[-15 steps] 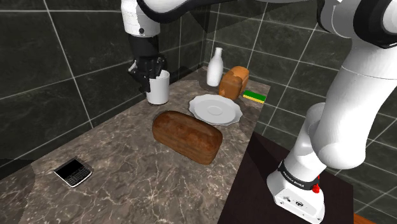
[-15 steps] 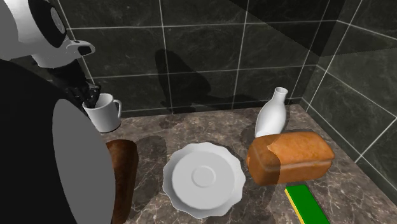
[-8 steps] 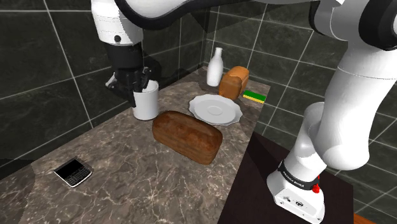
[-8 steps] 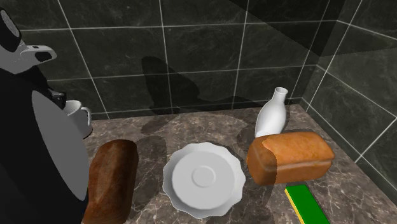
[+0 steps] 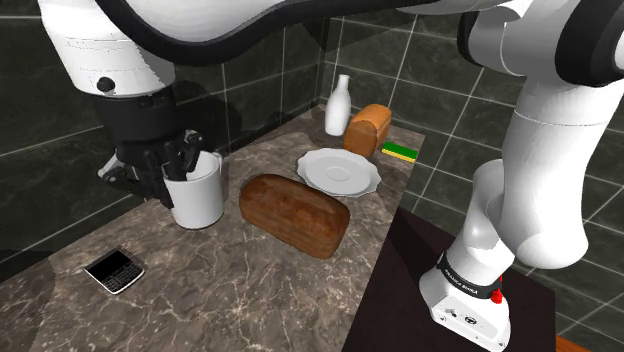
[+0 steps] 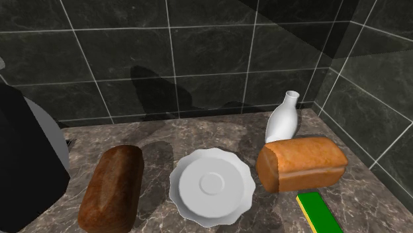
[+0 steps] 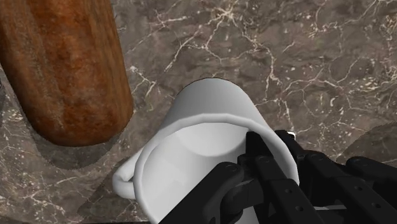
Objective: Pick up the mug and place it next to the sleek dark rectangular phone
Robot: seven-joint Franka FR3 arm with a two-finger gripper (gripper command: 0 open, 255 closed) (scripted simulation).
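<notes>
phone: dark rectangular phone lies flat on the marble desk, far over on the shoulder view's left, near the front edge, with bare desk all around it.

mug: plain white mug is upright, between the phone and the dark loaf, closer to the loaf and apart from the phone. It's right down low at the desk, and honestly I can't tell if the base is touching or just off it.

gripper: black gripper comes down on the mug from above at the rim.

fingers: in the wrist view the fingers are narrow and pinching the mug's wall, one inside the cup and one outside, so it's held by the rim. The handle pokes out on the far side from the pinch.

dark loaf: big brown loaf lies just beside the mug on its right.

further right: white scalloped plate, white bottle, lighter loaf and green sponge, all well clear of the action.

step: I'd say mid-carry, with the grasp done and the placing not yet done.

next move: take the mug further toward the shoulder view's left and front, keep it level, set it down just beside the phone without landing on it, then open up.
</notes>
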